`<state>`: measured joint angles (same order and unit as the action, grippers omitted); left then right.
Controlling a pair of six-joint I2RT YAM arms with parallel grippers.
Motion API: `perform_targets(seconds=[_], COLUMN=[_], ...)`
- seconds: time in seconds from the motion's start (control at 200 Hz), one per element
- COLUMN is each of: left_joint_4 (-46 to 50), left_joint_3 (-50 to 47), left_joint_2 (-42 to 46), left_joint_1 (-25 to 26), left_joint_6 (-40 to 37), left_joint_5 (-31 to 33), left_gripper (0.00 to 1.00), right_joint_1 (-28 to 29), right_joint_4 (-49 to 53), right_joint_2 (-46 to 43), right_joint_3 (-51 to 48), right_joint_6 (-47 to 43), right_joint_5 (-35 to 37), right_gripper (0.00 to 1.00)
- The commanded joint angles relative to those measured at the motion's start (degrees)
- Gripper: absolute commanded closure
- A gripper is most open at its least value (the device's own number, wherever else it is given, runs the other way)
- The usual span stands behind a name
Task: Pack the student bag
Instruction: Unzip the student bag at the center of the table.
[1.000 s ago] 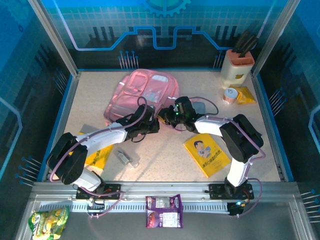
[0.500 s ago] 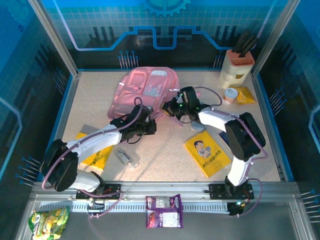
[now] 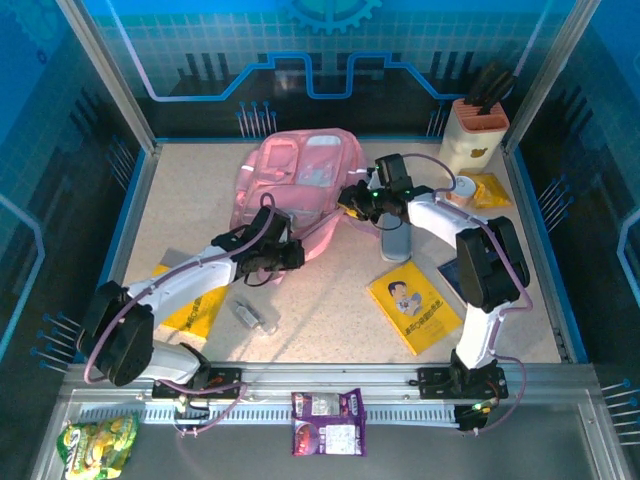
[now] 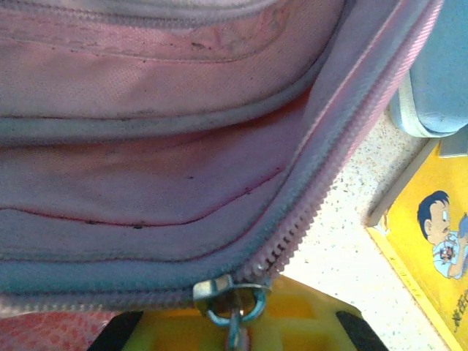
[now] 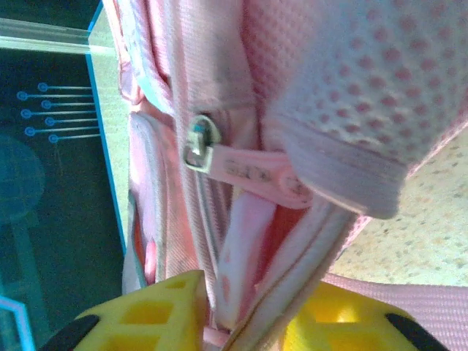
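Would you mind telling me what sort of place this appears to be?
Probably a robot demonstration or test cell: clear panels printed with blue circuit and gear graphics wall in a speckled table, a metal rail runs along its near edge, and a pink student bag lies on it.

- large soft pink fabric backpack (image 4: 183, 146): cut off by the edges of both wrist views.
- flat yellow cartoon-cover booklet (image 4: 431, 241): right part cut off in the left wrist view.

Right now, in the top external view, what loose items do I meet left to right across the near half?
green snack bag, yellow packet, small clear item, purple packet, yellow book
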<state>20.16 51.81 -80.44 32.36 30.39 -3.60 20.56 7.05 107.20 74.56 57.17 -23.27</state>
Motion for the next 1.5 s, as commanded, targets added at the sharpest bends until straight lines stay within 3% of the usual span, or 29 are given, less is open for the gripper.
perform_targets(seconds=[0.0, 0.185, 0.305, 0.445, 0.74, 1.006, 1.096, 1.316, 1.496], left_joint_4=[-2.1, -4.8, -6.9, -8.3, -6.7, -4.2, -2.7, 2.7, 9.7], left_joint_3=[2.6, 3.4, 3.1, 3.6, 6.8, 8.4, 9.0, 10.1, 9.5], left_joint_2=[-0.8, -1.7, -2.0, -2.2, -4.4, -5.3, -5.5, -4.7, -3.2], left_joint_1=[-0.1, 0.0, 0.4, 1.3, 3.3, 4.2, 4.2, 4.2, 2.4], left_joint_6=[2.3, 4.3, 5.4, 6.1, 6.4, 6.0, 5.7, 4.0, 2.9], left_joint_5=[-2.6, -1.1, -1.3, -1.7, -0.6, -1.3, -2.0, -2.3, 0.0], left_gripper=[1.00, 1.00, 1.00, 1.00, 1.00, 1.00, 1.00, 1.00, 1.00], right_joint_1=[-1.3, -0.7, 0.8, 5.5, 11.9, 13.0, 13.0, 12.0, 9.4], right_joint_4=[0.8, 3.2, 1.0, -4.8, -9.5, -11.1, -10.1, -9.2, -8.9], right_joint_2=[-4.9, -13.3, -17.3, -19.7, -14.4, -9.9, -8.5, -7.7, -8.1], right_joint_3=[-1.6, -8.8, -13.9, -19.6, -19.4, -16.8, -15.2, -14.4, -14.8], right_joint_6=[-5.2, -7.6, -3.8, 5.3, 16.2, 16.1, 13.9, 9.1, 4.1], right_joint_5=[2.3, 2.9, 1.4, 1.8, 7.4, 12.1, 13.2, 15.3, 15.4], right_gripper=[0.49, 0.15, 0.06, 0.06, 0.17, 0.34, 0.45, 0.85, 0.98])
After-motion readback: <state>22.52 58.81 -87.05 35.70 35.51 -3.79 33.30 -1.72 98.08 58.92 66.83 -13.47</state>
